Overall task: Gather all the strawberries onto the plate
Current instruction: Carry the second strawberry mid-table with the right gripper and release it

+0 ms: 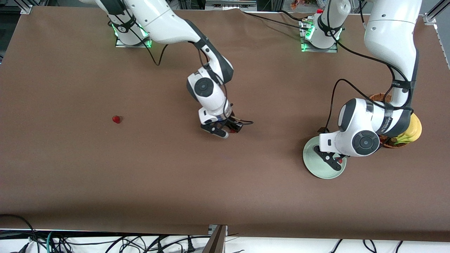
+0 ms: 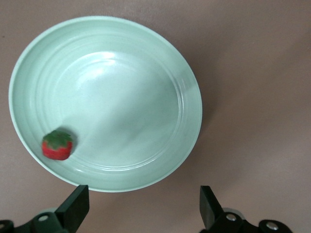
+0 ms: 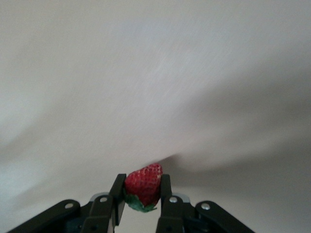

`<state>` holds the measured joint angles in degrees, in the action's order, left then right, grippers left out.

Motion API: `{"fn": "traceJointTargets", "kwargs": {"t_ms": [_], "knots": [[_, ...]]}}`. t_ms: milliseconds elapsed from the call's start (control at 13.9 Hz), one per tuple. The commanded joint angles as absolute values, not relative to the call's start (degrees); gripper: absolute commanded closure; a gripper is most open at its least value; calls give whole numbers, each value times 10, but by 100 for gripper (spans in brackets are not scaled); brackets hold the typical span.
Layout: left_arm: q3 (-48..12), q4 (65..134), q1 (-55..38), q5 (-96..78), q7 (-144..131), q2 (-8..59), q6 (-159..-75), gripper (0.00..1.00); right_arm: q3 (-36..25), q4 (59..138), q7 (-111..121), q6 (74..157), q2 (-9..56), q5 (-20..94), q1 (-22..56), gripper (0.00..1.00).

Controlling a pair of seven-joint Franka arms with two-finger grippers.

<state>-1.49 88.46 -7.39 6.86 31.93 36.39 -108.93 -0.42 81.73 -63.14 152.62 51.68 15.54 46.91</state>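
Red and tiny, one berry [image 2: 57, 144] already sits in the plate [image 2: 146, 174], near its rim. The left gripper [image 2: 142, 206] hangs over the plate with its jaws wide apart and empty. The right gripper [image 3: 141, 194] is over the middle of the table, jaws squeezed on a second berry [image 3: 143, 187]. A third berry [image 1: 116, 119] lies alone toward the right arm's end of the table. So one is done, one is on its way, and one is left.

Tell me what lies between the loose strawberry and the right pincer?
Only bare brown table lies between the loose strawberry and the right pincer, as the front view shows.
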Motion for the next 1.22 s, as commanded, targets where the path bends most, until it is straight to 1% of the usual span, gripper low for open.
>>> {"fn": "traceJointTargets", "kwargs": {"t_ms": [0,72,144,216,360,432,575,719,863,1007,1079,1151], "knots": [[-23,897,-72,69,322,347,-1079,0,-11,721,-690,1535,583,168,502,94],[-24,897,-73,69,321,346,-1079,0,-11,715,-689,1535,585,167,502,85],[-24,898,-73,69,319,346,-1080,0,-11,714,-687,1533,584,166,502,28],[-25,902,-73,67,318,346,-1084,0,-16,714,-680,1530,582,156,502,0],[-25,904,-73,42,316,345,-1085,0,-17,714,-671,1513,566,128,488,0],[-26,906,-73,30,309,344,-1085,0,-17,714,-656,1471,553,121,470,0],[-32,911,-77,25,275,339,-1085,0,-15,715,-545,1363,514,122,424,0],[-67,912,-78,25,177,336,-1085,0,-16,717,-418,1234,473,125,369,0],[-111,905,-91,31,48,342,-1094,0,-17,720,-319,1133,444,125,314,0],[-114,907,-126,25,-78,350,-1134,0,-23,729,-265,1053,424,121,267,0],[-114,906,-150,25,-141,352,-1149,0,-35,742,-235,1031,414,118,251,0],[-113,906,-174,26,-205,356,-1162,0,-62,764,-196,1019,402,116,248,0]]}}
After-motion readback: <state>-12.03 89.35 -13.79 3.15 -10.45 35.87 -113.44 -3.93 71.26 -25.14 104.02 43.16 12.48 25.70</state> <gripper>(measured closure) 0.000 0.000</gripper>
